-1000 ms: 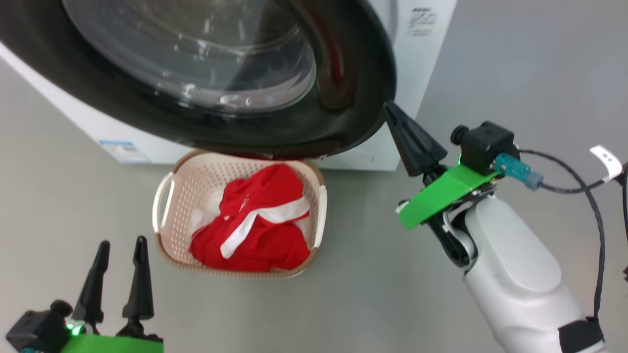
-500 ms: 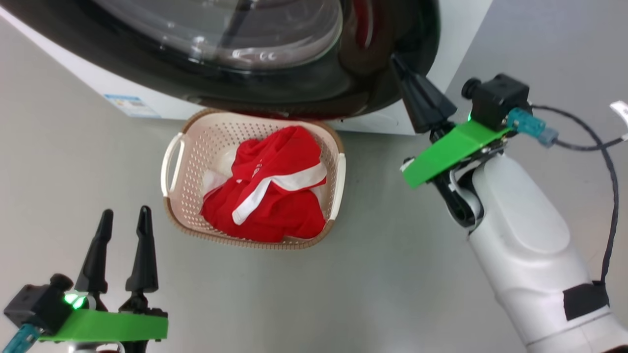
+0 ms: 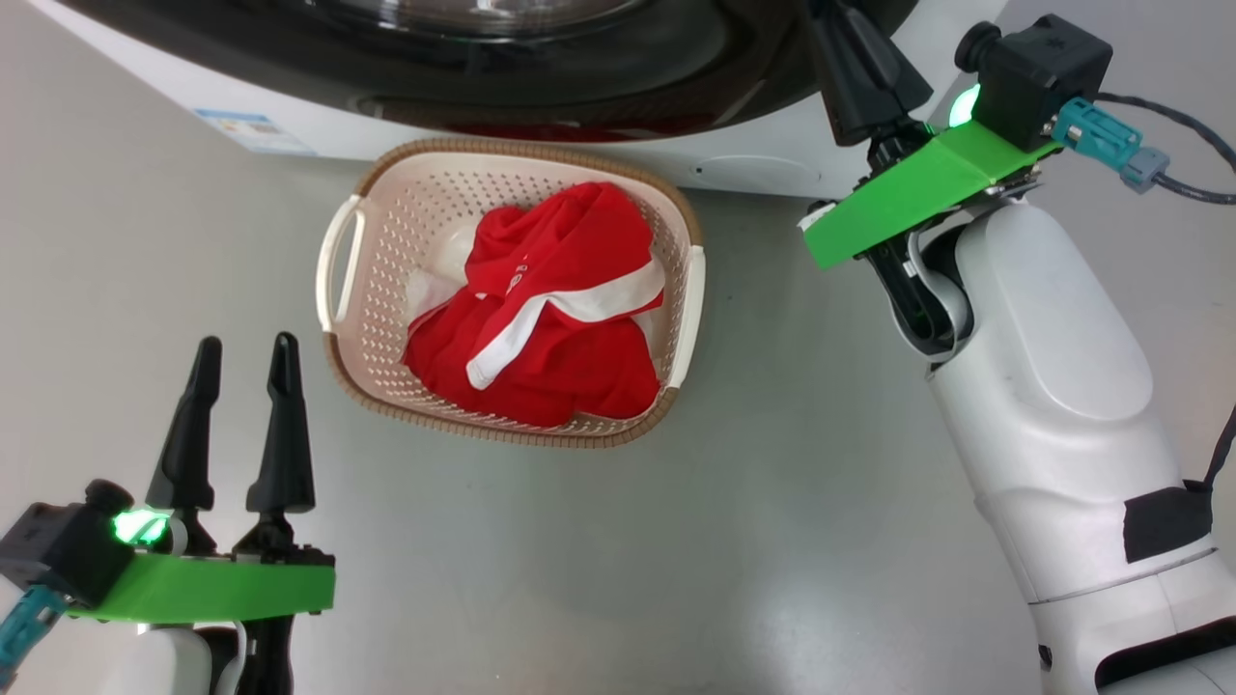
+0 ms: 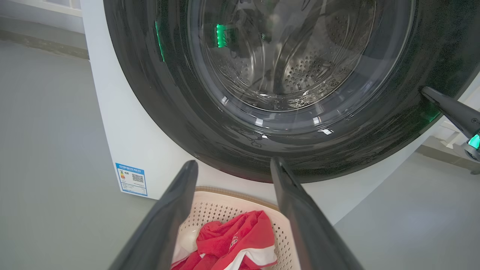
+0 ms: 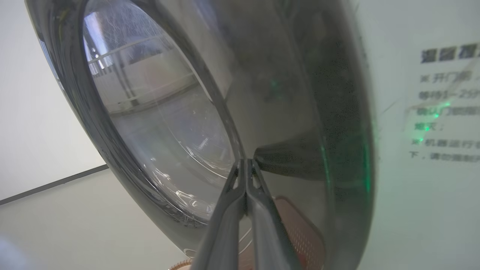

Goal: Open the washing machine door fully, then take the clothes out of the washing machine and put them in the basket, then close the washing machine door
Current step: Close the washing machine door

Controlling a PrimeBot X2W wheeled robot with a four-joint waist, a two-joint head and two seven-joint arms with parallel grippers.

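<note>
The washing machine door [image 3: 579, 58], with its glossy black rim and clear glass [image 4: 285, 56], lies close against the white washing machine [image 3: 145, 87]. I cannot tell whether it is latched. My right gripper [image 5: 245, 161] is shut with nothing in it, and its tips rest on the door's black rim [image 5: 300, 93] at the right edge. The cream basket [image 3: 338, 261] stands on the floor under the door and holds the red clothes [image 3: 550, 309] with white trim. Low at the left, my left gripper [image 3: 244, 343] is open and holds nothing, short of the basket.
Grey floor [image 3: 772, 502] lies all around the basket. A blue label [image 3: 253, 130] and a round cap [image 3: 753, 174] sit low on the machine's front. A black cable [image 3: 1188, 188] trails from my right wrist. A printed notice [image 5: 446, 105] is on the machine front.
The head camera has shifted, so the basket sits higher in the picture. My shut right gripper has gone forward with the door's rim, and the door has swung nearer the machine. The left gripper stays open.
</note>
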